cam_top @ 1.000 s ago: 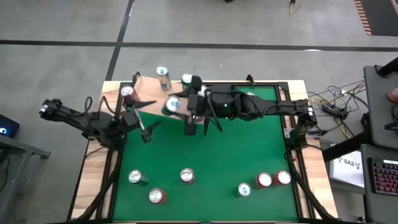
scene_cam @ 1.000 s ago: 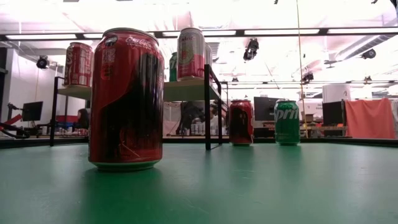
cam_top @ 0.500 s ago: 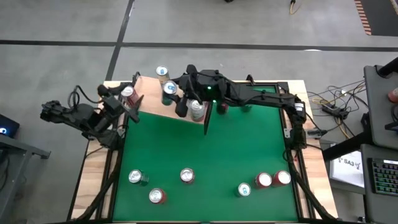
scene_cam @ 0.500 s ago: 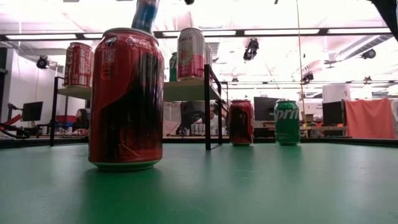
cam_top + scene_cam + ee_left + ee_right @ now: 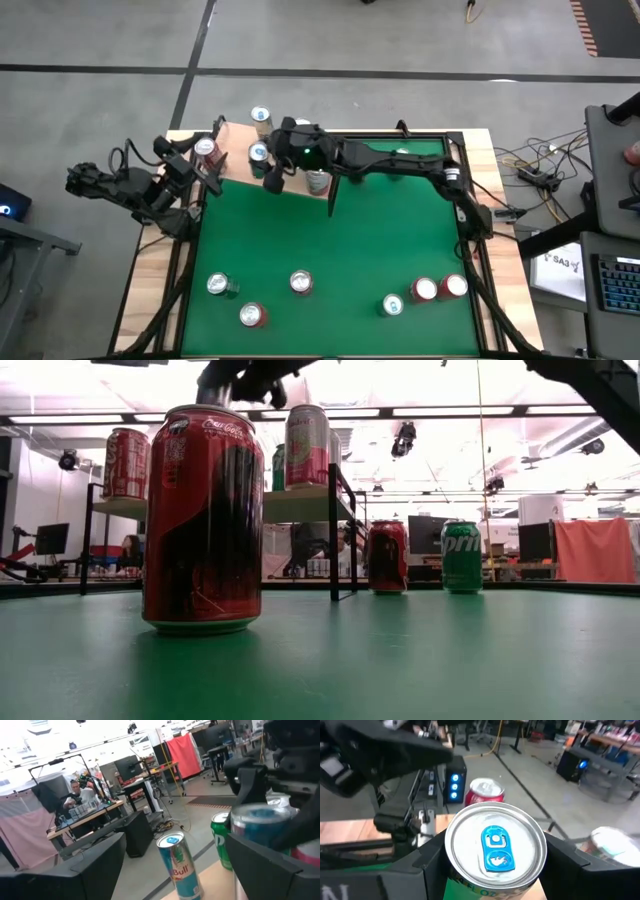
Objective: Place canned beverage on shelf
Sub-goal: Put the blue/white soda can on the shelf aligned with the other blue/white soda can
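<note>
Right gripper (image 5: 262, 160) carried can (image 5: 495, 847) shelfward (still clamped).

The near red can (image 5: 204, 520) read "Coca-Cola". The green can (image 5: 462, 557) showed "Spri", cut off. The slim blue can (image 5: 177, 866) read "Bull".

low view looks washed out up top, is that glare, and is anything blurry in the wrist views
Low view: yes, the ceiling lights blow out the upper part, while the near Coca-Cola can shows dark, backlit. Left wrist view: the can close to the lens is soft, the Red Bull can farther off sharper. Right wrist view: the can held in the right pincer is crisp on its lid, the room behind blurred.
</note>
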Robot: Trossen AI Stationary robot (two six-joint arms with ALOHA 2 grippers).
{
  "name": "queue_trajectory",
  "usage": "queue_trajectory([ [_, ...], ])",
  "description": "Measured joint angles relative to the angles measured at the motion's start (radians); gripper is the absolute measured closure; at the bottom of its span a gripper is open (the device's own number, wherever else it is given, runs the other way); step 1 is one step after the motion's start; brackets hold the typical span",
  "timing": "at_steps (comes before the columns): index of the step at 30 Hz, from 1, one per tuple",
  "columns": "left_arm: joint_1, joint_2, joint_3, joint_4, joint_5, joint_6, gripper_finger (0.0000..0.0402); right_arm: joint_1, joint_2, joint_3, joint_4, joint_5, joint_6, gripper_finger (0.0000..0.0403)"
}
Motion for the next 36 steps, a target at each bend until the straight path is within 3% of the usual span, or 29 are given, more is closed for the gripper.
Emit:
queue_trajectory([
  [9,0.000,-0.013,0.000,-0.085,-0.001,-0.037,0.0075,0.000,0.061,0.092,-0.113,0.009,0.028,0.0177],
  [14,0.000,-0.027,0.000,-0.088,-0.001,-0.037,0.0075,0.000,0.073,0.097,-0.134,0.012,0.078,0.0177],
  [19,0.000,-0.037,0.000,-0.089,-0.001,-0.037,0.0075,0.001,0.073,0.088,-0.138,0.095,0.092,0.0177],
  [36,0.000,-0.037,0.000,-0.112,-0.001,-0.038,0.0075,0.021,0.092,0.085,-0.151,0.116,0.114,0.0177],
])
